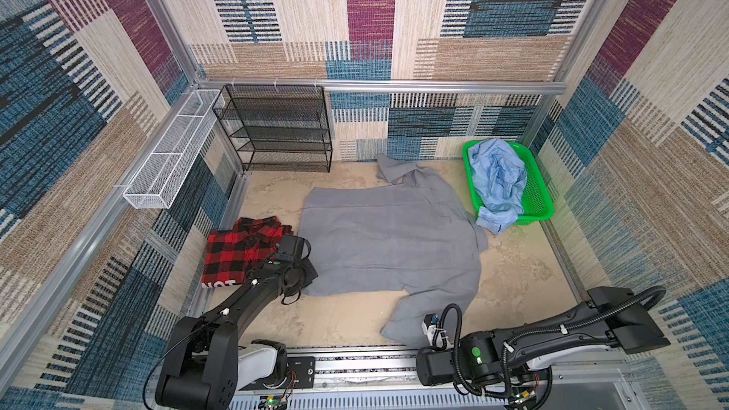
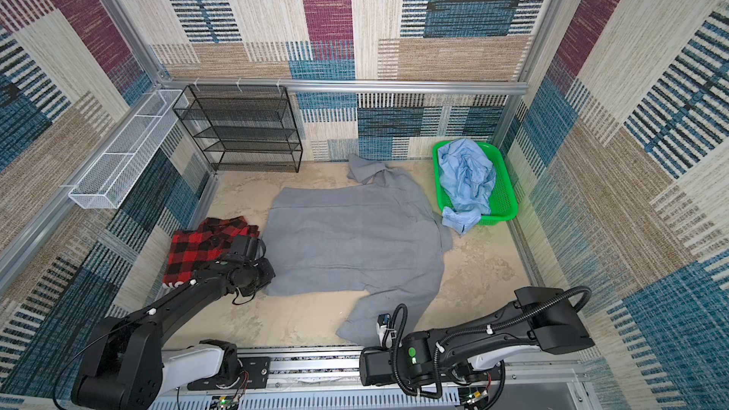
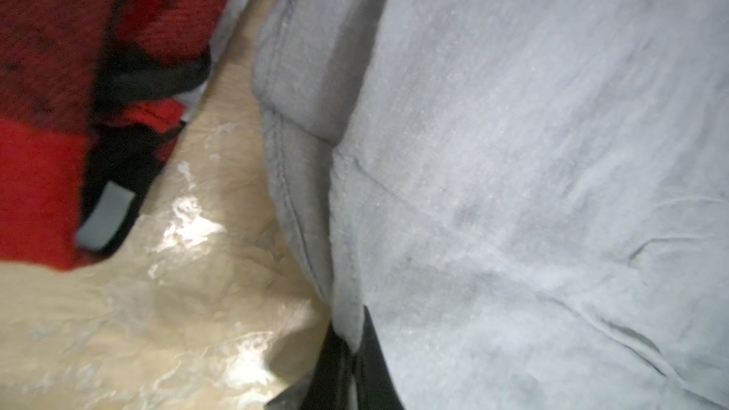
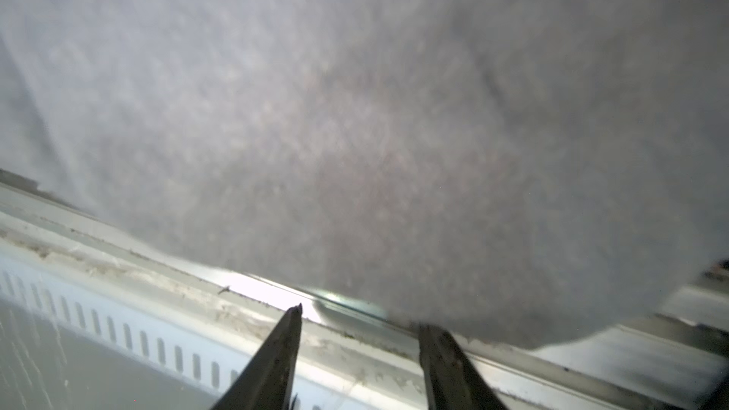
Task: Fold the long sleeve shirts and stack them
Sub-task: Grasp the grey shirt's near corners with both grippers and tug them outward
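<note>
The grey shirt [image 1: 390, 238] lies spread on the surface [image 1: 347, 317]. The left tool [image 3: 351, 349] is clamped on its edge beside the folded plaid shirt [image 1: 236, 250]. The right tool [image 4: 361, 316] has its jaws apart at the near sleeve. The light blue shirt [image 1: 497, 179] sits crumpled in the green basket [image 1: 540, 199].

A beige, mottled tabletop [image 1: 276, 199] was shown in both top views. A grey shirt [image 1: 390, 238] was spread flat across its middle, with one sleeve trailed to the near edge. A folded plaid shirt [image 1: 236, 248] was laid just beside it on the left. A black mesh shelf [image 1: 280, 132] was stood at the far left, and a green basket [image 1: 539, 195] at the far right.
</note>
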### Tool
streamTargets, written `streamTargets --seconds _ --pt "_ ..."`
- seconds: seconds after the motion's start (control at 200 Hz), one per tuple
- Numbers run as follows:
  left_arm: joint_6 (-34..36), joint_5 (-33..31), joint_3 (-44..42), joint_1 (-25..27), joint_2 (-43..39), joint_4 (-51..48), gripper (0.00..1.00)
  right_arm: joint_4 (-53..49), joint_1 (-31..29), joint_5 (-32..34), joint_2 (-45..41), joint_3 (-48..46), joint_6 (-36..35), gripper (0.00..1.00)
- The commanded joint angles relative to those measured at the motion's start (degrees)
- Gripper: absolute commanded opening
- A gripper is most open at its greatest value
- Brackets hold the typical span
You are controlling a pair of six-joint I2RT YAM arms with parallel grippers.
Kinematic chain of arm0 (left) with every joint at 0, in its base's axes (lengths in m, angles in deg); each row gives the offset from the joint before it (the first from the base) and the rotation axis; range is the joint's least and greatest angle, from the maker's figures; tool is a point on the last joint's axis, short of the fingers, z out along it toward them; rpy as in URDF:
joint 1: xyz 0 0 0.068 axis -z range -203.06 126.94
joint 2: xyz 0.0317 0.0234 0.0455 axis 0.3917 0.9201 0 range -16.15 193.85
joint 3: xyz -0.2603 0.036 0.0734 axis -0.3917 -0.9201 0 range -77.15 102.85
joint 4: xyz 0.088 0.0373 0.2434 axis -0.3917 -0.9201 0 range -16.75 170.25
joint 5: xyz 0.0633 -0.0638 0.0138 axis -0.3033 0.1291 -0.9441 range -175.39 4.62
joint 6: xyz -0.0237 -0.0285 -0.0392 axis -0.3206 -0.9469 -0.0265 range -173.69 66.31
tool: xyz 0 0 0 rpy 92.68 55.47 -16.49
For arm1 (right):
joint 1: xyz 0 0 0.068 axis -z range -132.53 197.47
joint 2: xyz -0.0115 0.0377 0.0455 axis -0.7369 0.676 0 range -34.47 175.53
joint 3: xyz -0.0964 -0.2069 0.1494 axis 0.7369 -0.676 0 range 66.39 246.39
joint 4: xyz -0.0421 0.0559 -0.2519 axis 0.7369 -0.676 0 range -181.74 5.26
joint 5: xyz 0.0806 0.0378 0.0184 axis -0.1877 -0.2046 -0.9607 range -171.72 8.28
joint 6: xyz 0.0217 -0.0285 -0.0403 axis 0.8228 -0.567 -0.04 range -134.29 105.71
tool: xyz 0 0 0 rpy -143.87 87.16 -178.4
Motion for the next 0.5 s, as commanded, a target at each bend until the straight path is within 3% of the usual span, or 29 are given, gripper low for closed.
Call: streamTargets --seconds 0.0,0.23,0.496 --pt "0.09 0.15 0.48 -0.04 -0.80 -1.66 0.00 -4.73 0.77 11.19 0.79 -0.48 3.07 0.51" --pt "0.01 0.67 0.32 -0.04 -1.35 -2.19 0.00 -8.24 5.05 15.76 -1.46 -0.40 3.09 0.58" --pt "-0.16 1.63 0.14 -0.04 -2.25 -2.27 0.00 -2.66 8.95 17.38 -4.91 -2.76 0.18 0.47"
